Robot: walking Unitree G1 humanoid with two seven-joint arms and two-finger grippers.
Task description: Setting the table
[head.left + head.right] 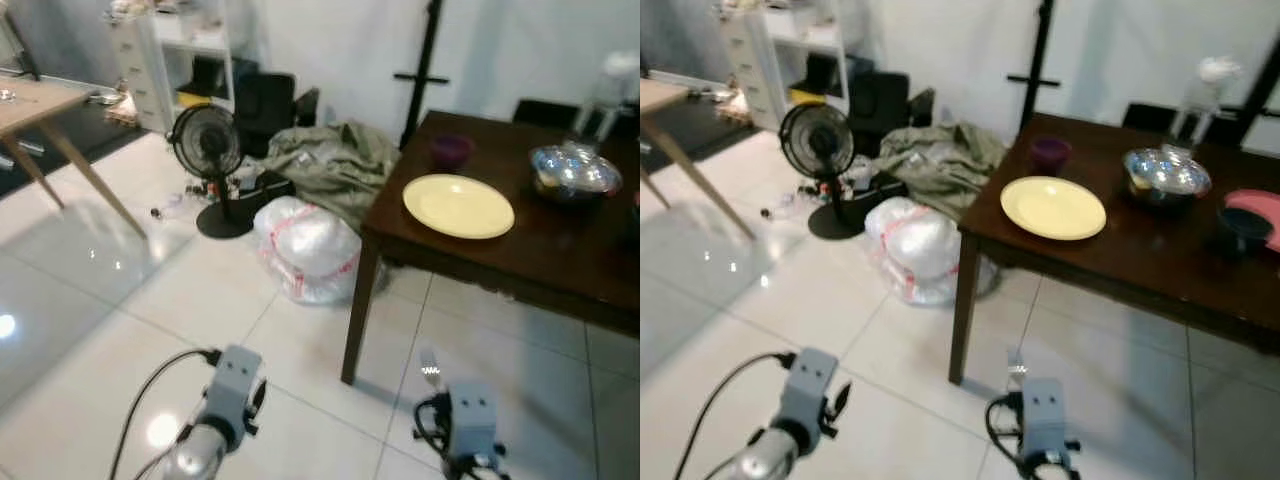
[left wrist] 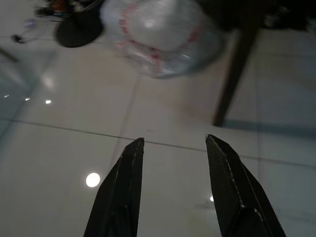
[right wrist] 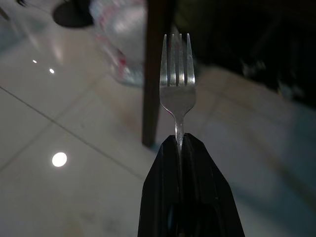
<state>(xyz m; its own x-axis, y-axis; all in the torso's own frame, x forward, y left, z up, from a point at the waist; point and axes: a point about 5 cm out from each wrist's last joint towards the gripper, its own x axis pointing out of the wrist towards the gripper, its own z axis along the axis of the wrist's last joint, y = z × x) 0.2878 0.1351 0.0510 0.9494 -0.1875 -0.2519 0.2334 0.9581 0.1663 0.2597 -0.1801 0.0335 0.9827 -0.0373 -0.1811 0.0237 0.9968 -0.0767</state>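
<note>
Right gripper held high over the tiled floor, near the dark table's near-left leg, fingers pinched on a fork, tines pointing out; left gripper to its left, fingers spread, holding nothing; yellow plate lies on the table's left end.

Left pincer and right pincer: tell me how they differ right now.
The left pincer is open, its fingers apart with nothing between them; the right pincer is shut on a fork. The left pincer points at bare tiled floor, the right pincer towards the dark table's leg. Both have long black fingers and hang high above the floor, short of the table.
</note>
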